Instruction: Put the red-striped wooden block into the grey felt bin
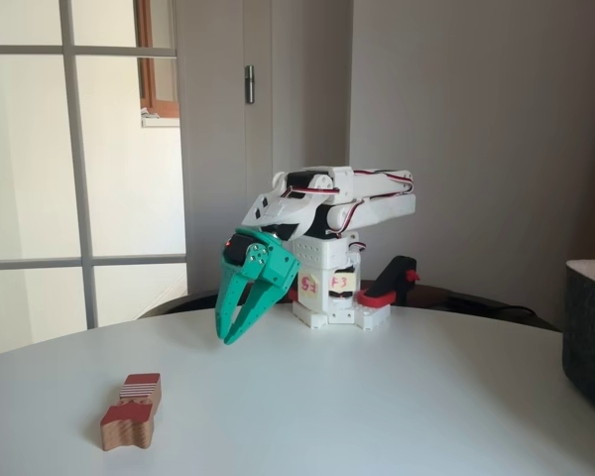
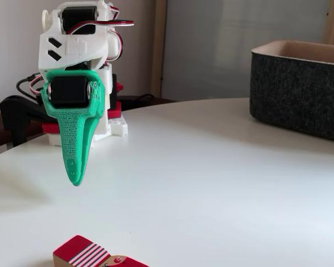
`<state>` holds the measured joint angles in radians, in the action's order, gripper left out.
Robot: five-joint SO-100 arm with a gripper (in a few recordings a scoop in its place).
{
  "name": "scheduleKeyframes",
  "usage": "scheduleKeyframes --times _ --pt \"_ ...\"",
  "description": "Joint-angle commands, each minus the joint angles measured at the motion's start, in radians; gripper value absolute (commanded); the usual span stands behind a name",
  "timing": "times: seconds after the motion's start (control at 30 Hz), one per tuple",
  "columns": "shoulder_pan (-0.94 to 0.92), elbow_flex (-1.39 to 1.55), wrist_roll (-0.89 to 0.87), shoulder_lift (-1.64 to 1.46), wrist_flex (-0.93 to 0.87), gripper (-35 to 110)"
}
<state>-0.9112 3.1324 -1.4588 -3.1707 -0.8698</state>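
block: small tan red-striped wooden block [image 1: 131, 411] is lying on the round white table [image 1: 377, 397], left of and nearer the camera than the arm's base | gripper: green gripper [image 1: 233, 335] is hanging above the table, fingers slightly parted, empty, likely poised for approach | bin: grey felt bin [image 2: 300, 89] is waiting far right

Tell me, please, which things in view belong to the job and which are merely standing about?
Belonging to the job:
- red-striped wooden block, lying on the table near its front edge
- grey felt bin, standing at the table's right side
- green gripper, hanging above the table, holding nothing

Merely there:
- white round table
- red and black clamp beside the arm's base
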Motion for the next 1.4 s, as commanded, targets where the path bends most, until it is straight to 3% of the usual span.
scheduleKeyframes --times 0.0,0.27,0.4,0.47,0.57,0.83,1.0,1.2,1.37 --pt "-0.009 0.012 -0.014 -0.032 0.003 0" --pt "-0.008 0.011 -0.043 -0.029 0.003 0" --pt "0.048 -0.038 -0.155 -0.025 0.003 0" --pt "0.120 -0.121 -0.330 -0.023 0.003 0" --pt "0.155 -0.265 -0.382 0.052 0.008 4" --pt "0.291 -0.687 -0.468 0.522 0.394 6" --pt "0.385 -0.971 -0.287 0.830 0.471 10" --pt "0.469 -1.338 0.077 1.270 0.462 10" --pt "0.503 -1.612 0.480 1.572 0.213 20"
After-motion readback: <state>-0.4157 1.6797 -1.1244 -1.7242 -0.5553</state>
